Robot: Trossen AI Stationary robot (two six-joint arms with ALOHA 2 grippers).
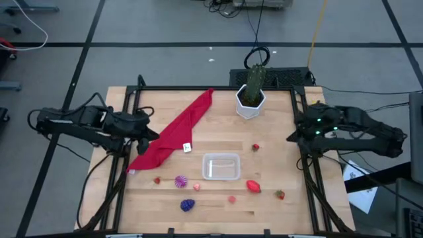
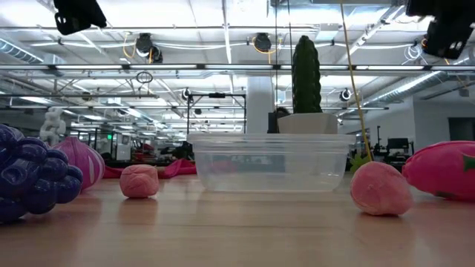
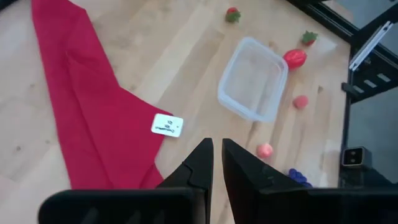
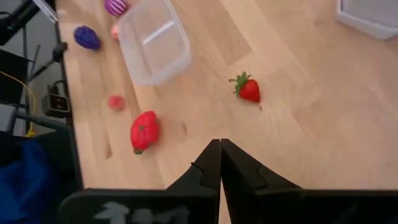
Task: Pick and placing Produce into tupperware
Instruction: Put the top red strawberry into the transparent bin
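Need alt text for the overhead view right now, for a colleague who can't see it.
An empty clear tupperware sits mid-table with small toy produce scattered around it. A red cloth lies on the left, a cactus pot behind. Both arms wait at the table's sides.

Both arms sit folded back at opposite edges of the tabletop (image 1: 264, 213), left tool (image 1: 153, 135) and right tool (image 1: 291, 138) empty, fingers pressed together.
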